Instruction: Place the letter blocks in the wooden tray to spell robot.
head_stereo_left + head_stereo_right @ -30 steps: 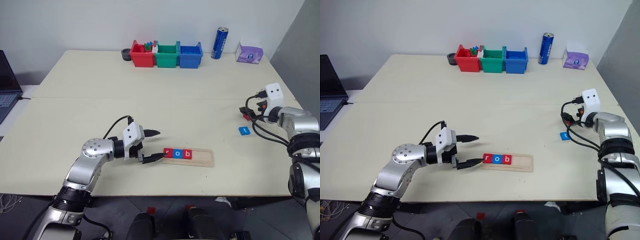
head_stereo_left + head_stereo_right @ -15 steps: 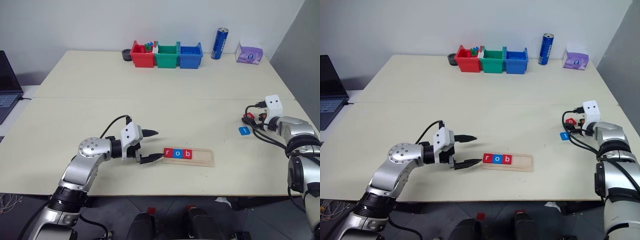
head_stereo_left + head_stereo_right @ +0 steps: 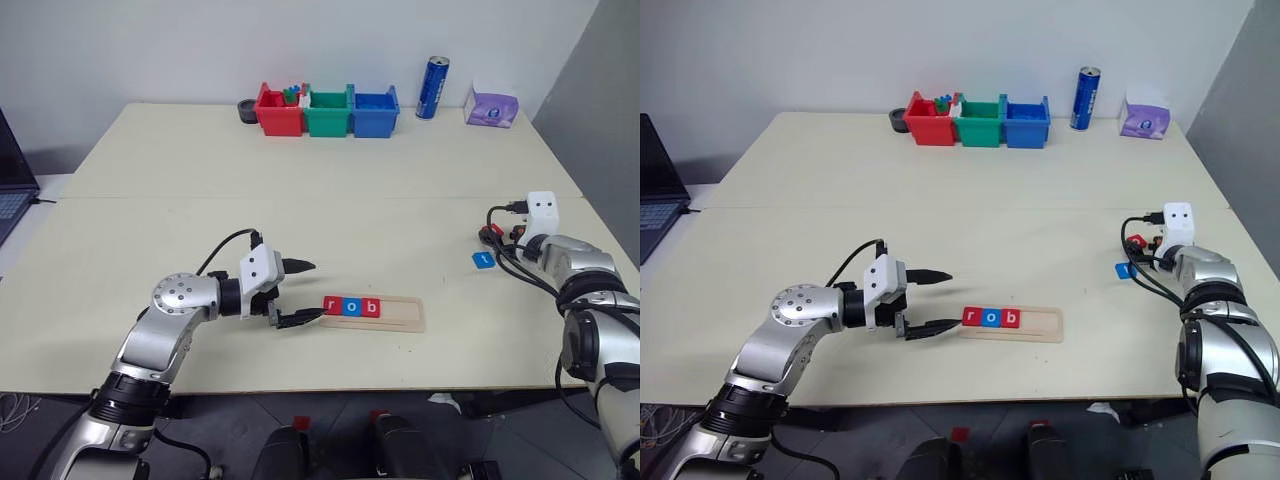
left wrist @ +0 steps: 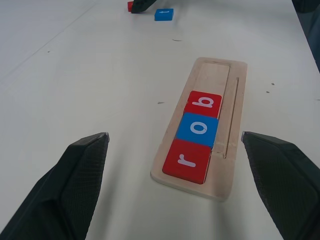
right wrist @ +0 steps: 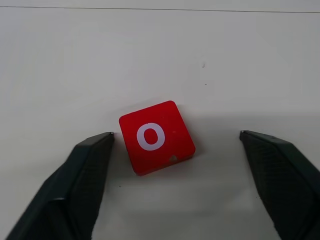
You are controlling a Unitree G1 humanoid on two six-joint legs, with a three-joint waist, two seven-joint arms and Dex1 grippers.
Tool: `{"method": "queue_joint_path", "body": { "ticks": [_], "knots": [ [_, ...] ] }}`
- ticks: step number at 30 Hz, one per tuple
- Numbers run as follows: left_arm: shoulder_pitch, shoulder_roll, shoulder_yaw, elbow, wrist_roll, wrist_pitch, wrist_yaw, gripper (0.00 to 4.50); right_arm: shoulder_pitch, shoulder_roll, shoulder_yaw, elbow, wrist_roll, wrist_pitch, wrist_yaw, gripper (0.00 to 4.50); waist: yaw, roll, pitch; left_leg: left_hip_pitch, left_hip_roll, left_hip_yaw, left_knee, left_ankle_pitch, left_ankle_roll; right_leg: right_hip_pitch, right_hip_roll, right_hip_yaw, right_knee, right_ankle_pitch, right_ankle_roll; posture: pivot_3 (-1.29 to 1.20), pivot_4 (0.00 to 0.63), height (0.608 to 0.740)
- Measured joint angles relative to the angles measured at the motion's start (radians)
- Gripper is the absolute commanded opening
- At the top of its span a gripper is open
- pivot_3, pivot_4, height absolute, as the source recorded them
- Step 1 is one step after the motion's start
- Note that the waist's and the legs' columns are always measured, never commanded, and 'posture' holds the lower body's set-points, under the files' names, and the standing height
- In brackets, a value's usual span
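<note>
Right wrist view: right gripper (image 5: pixel 175 140), black fingers spread apart, straddles the flat red square "o" tile (image 5: pixel 156 136) without touching it, near the cream table's (image 3: pixel 300 200) right edge.
Blue "t" tile (image 3: pixel 484 259): just beside the red one.
Pale wooden tray (image 4: pixel 227 125): near the front edge, holding red "r" (image 4: pixel 186 160), blue "o" (image 4: pixel 198 129), red "b" (image 4: pixel 203 103) at its left end.
Left gripper (image 3: pixel 303 292): fingers apart, empty, beside the tray's left end.

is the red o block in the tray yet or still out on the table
Out. The red o block lies flat on the bare table, face up, between the right gripper and its open jaws; the wooden tray holds only r, o, b.
</note>
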Motion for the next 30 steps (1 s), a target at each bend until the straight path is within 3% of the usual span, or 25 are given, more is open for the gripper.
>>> {"method": "queue_joint_path", "body": {
  "ticks": [5, 10, 13, 16, 19, 23, 26, 30],
  "knots": [
    [0.000, 0.002, 0.000, -0.001, 0.000, 0.004, 0.000, 4.50, 0.000, 0.017, 0.008, -0.003, -0.015, -0.021, 0.018, 1.54, -0.004, 0.000, 0.000, 0.000, 0.000, 0.000, 0.000, 0.000, 0.000, 0.000, 0.000, 0.000, 0.000, 0.000, 0.000, 0.00, 0.150, 0.740],
    [0.002, 0.002, 0.000, -0.002, 0.000, 0.014, 0.004, 4.50, 0.013, 0.015, 0.034, -0.027, -0.030, -0.055, 0.058, 1.46, -0.006, 0.000, 0.000, 0.000, 0.000, 0.000, 0.000, 0.000, 0.000, 0.000, 0.000, 0.000, 0.000, 0.000, 0.000, 0.00, 0.150, 0.740],
    [0.015, 0.002, 0.000, -0.012, 0.000, 0.014, 0.010, 4.50, 0.103, 0.003, 0.065, -0.175, -0.036, -0.067, 0.129, 1.46, -0.003, 0.000, 0.000, -0.001, 0.001, -0.002, -0.001, 0.000, 0.000, 0.000, 0.000, 0.000, 0.000, 0.000, 0.000, 0.00, 0.150, 0.740],
    [0.027, 0.001, 0.000, -0.019, 0.000, 0.014, 0.015, 4.50, 0.323, -0.023, 0.050, -0.554, 0.009, 0.057, 0.170, 1.46, 0.006, 0.001, 0.000, -0.003, 0.001, -0.004, -0.001, 0.000, 0.000, -0.001, -0.001, -0.002, 0.000, 0.000, 0.000, 0.00, 0.150, 0.740],
    [0.045, 0.005, 0.007, -0.019, -0.001, 0.013, 0.017, 4.50, 0.664, -0.019, -0.016, -1.164, 0.117, 0.336, 0.152, 1.46, 0.028, 0.006, -0.002, -0.010, 0.001, -0.009, -0.001, 0.000, 0.000, -0.006, -0.002, -0.005, 0.000, -0.001, 0.001, 0.00, 0.150, 0.740],
    [0.038, 0.000, 0.002, -0.011, -0.003, 0.005, 0.002, 4.50, 0.956, 0.126, -0.123, -1.790, 0.279, 0.712, 0.032, 1.46, 0.030, 0.007, -0.001, -0.010, 0.001, -0.014, 0.000, 0.000, -0.001, -0.006, -0.002, -0.007, 0.002, -0.001, 0.001, 0.00, 0.150, 0.740],
    [0.023, -0.010, -0.002, 0.005, -0.004, -0.006, -0.012, 4.50, 1.107, 0.230, -0.124, -2.028, 0.317, 0.852, -0.065, 1.46, 0.028, 0.007, -0.001, -0.007, 0.000, -0.011, 0.001, 0.000, -0.001, -0.004, -0.001, -0.006, 0.000, -0.004, 0.006, 0.00, 0.150, 0.740],
    [-0.004, -0.028, -0.005, 0.032, -0.004, -0.009, -0.026, 4.50, 1.206, 0.351, -0.068, -2.102, 0.286, 0.890, -0.206, 1.46, 0.023, 0.007, -0.001, 0.000, 0.000, -0.005, 0.001, 0.000, 0.000, -0.001, 0.000, -0.003, 0.001, -0.002, 0.006, 0.00, 0.150, 0.740]
  ]
}}
